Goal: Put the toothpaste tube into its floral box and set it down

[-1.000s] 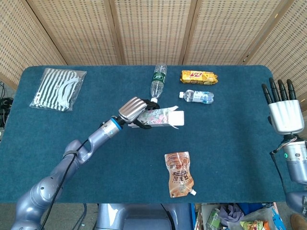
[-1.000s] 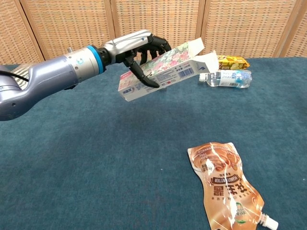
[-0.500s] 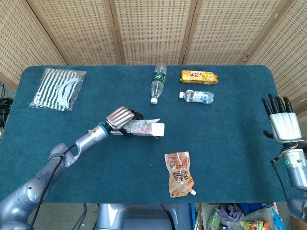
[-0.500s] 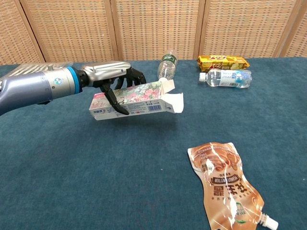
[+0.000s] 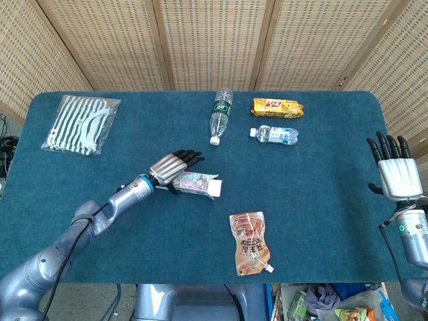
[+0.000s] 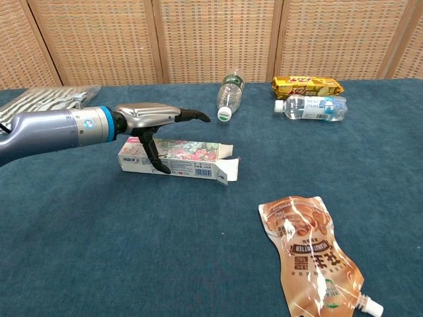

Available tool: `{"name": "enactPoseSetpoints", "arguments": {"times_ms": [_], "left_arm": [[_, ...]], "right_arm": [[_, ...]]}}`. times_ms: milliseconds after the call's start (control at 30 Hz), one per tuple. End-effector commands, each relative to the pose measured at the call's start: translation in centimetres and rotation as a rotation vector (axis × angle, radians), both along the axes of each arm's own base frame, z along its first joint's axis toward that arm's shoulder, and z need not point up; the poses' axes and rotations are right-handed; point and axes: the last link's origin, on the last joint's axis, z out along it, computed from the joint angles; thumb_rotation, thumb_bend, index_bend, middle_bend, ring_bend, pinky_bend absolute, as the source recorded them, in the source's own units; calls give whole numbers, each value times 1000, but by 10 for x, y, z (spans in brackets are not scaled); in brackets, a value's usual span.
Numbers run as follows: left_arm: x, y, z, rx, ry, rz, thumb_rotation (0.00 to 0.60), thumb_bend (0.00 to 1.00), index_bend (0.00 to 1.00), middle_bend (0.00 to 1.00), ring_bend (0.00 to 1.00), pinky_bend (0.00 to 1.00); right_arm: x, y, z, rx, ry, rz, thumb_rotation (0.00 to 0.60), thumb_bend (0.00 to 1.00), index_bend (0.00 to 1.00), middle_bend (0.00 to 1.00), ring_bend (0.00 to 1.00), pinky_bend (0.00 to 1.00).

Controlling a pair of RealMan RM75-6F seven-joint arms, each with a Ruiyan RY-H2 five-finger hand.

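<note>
The floral box (image 6: 182, 158) lies flat on the blue table (image 6: 132, 251), its end flaps open toward the right; the head view shows the box (image 5: 198, 183) left of centre. My left hand (image 6: 152, 117) hovers over the box's left end with fingers stretched out flat and the thumb reaching down in front of it, no longer gripping; in the head view the left hand (image 5: 171, 168) covers that end. The toothpaste tube is not visible by itself. My right hand (image 5: 394, 170) is raised at the table's right edge, fingers apart and empty.
A brown spouted pouch (image 5: 251, 251) lies near the front. Two plastic bottles (image 5: 220, 114) (image 5: 275, 135) and a yellow snack pack (image 5: 277, 106) sit at the back. A striped packet (image 5: 80, 124) lies at the back left.
My left hand lowered the box to the table and opened its fingers, letting go. The box now lies flat. The right hand has sunk a little.
</note>
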Motion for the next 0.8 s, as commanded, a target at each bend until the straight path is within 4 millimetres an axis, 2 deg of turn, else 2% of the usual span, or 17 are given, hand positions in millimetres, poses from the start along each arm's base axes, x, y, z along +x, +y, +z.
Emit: {"name": "enactPoseSetpoints", "arguments": {"times_ms": [33, 133, 200, 367, 467, 600, 800], "left_arm": [[5, 3, 14, 8, -79, 17, 600, 110, 0, 0, 0, 27], [8, 5, 34, 23, -165, 21, 600, 111, 0, 0, 0, 2], [6, 3, 57, 43, -224, 15, 600, 111, 0, 0, 0, 0], [-20, -15, 119, 153, -221, 30, 600, 111, 0, 0, 0, 0], [-46, -42, 153, 274, -188, 82, 600, 111, 0, 0, 0, 0], [-77, -82, 183, 417, -183, 194, 600, 111, 0, 0, 0, 0], [-118, -145, 203, 575, -166, 375, 600, 111, 0, 0, 0, 0]], "right_arm": [[2, 3, 1, -4, -10, 6, 600, 0, 0, 0, 0, 0], [4, 9, 4, -11, -27, 18, 600, 0, 0, 0, 0, 0], [6, 17, 6, -17, -51, 31, 600, 0, 0, 0, 0, 0], [6, 35, 9, -17, -91, 64, 600, 0, 0, 0, 0, 0], [6, 49, 7, -9, -123, 84, 600, 0, 0, 0, 0, 0], [5, 64, 0, 11, -157, 101, 600, 0, 0, 0, 0, 0], [4, 89, -7, -31, -133, 116, 600, 0, 0, 0, 0, 0]]}}
